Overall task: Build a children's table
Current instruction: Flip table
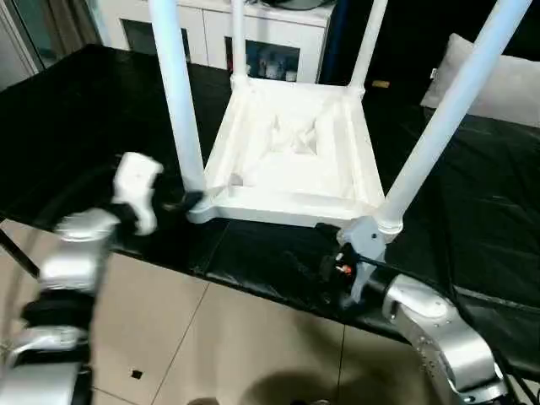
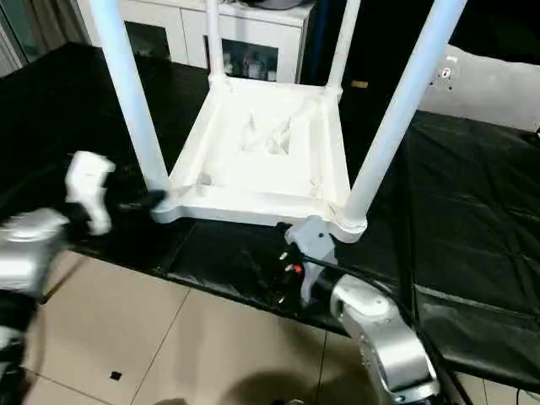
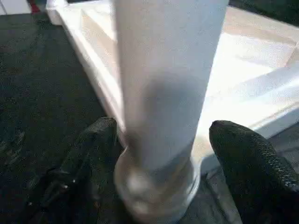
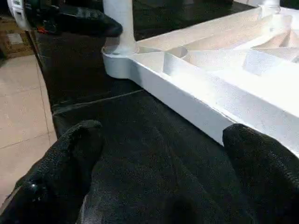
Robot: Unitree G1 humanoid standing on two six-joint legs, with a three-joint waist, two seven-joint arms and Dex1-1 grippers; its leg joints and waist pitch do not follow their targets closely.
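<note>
Currently the children's table (image 1: 291, 160) lies inverted at frame centre, legs up. Left end effector (image 3: 161, 154) is open astride the near-left leg (image 1: 179, 101); right end effector (image 4: 159, 172) is open, empty.

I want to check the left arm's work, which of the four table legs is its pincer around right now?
The near-left leg: the left pincer straddles its base, open, one finger on each side. The other three stand free.

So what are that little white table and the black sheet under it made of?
The children's table looks like moulded plastic: smooth, slightly glossy, with ribs cast into its underside. The black cover seems a thin plastic or coated sheet, since it wrinkles and shines; I can't tell which.
</note>
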